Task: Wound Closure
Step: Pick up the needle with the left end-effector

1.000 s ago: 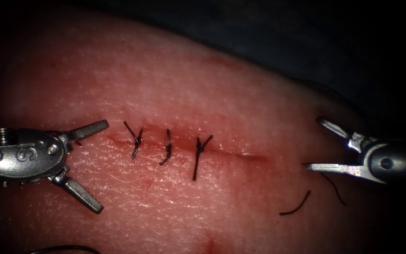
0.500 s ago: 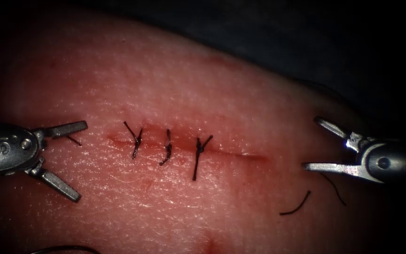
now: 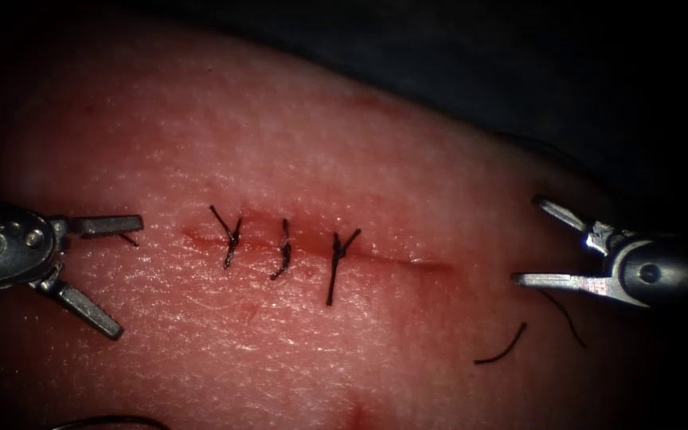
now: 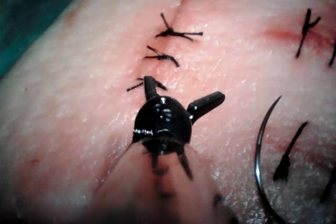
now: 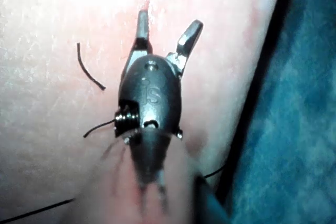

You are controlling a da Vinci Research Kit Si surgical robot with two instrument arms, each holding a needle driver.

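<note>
The tissue (image 3: 376, 159) carries a horizontal cut (image 3: 408, 261) closed by three dark stitches (image 3: 283, 251). My left tool (image 3: 127, 277) hovers just past the cut's left end, jaws open and holding nothing. My right tool (image 3: 527, 240) sits beyond the cut's right end, jaws also open and empty. In the left wrist view the left tool (image 4: 181, 94) stands near the stitches (image 4: 169, 33), and the curved needle (image 4: 258, 161) lies free on the tissue, held by neither tool. In the right wrist view the right tool (image 5: 167, 29) spreads its jaws over bare tissue.
Two short cut ends of thread (image 3: 502, 350) lie on the tissue below the right tool, one also in the right wrist view (image 5: 89, 72). A small thread end (image 3: 127, 237) lies by the left tool's upper jaw. A thin dark arc (image 3: 105, 419) rests at the lower edge.
The left tool has drawn back to the left, away from the stitches, with its jaws still open. The right tool has barely moved.
</note>
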